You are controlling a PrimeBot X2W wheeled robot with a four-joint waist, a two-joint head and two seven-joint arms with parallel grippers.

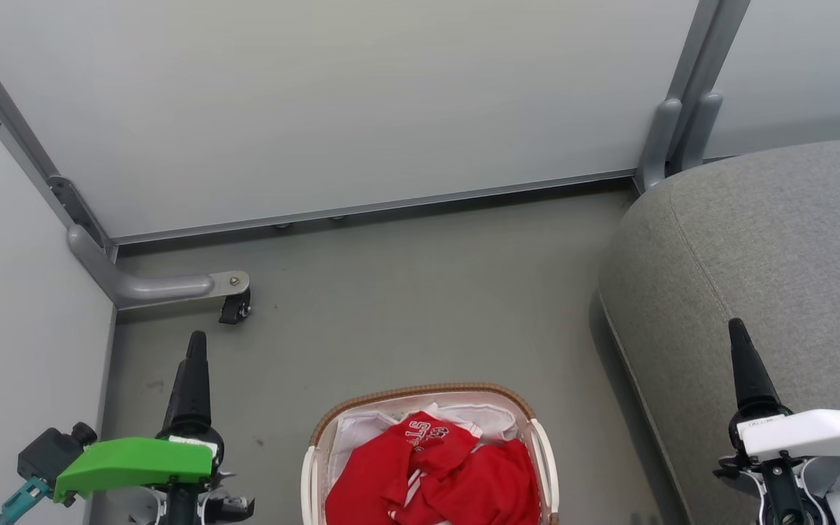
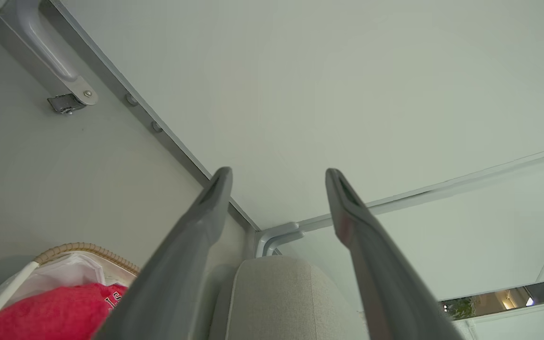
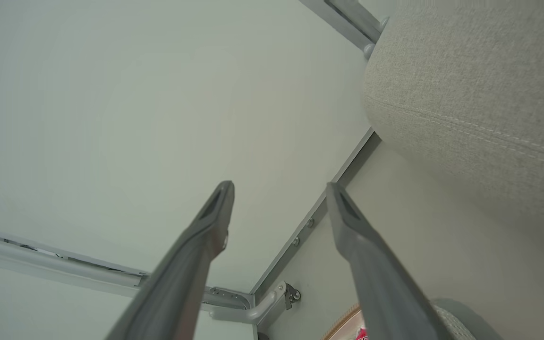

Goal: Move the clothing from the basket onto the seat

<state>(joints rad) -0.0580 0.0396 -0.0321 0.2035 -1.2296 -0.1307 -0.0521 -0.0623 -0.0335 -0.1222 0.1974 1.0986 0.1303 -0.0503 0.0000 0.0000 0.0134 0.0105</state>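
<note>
Step in hand: we judge the task to be at its start; no garment is lifted, and the reach into the basket (image 1: 420, 391) is not yet begun.
Left gripper (image 2: 277, 175): fingers spread wide with nothing between them; in the head view it hangs over the floor (image 1: 405, 292), to the left of the basket.
Right gripper (image 3: 279, 189): splayed and empty as well; it hangs over the near edge of the seat (image 1: 770, 255), to the right of the basket.
Clothing (image 1: 434, 474): red fabric with white lettering and stripes, bunched in one heap inside the basket; none of it lies on the seat.
Basket: it stands on the floor between our two grippers, near the seat's front; a white liner (image 1: 362, 430) shows behind the red heap; the head view cuts off its near end, so we cannot tell how deep the pile goes.
Seat: grey and bare where we see it.
Next move: we think one gripper must swing inward and down over the heap, then pinch a raised red fold; it should catch the garment and not the liner beneath.
</note>
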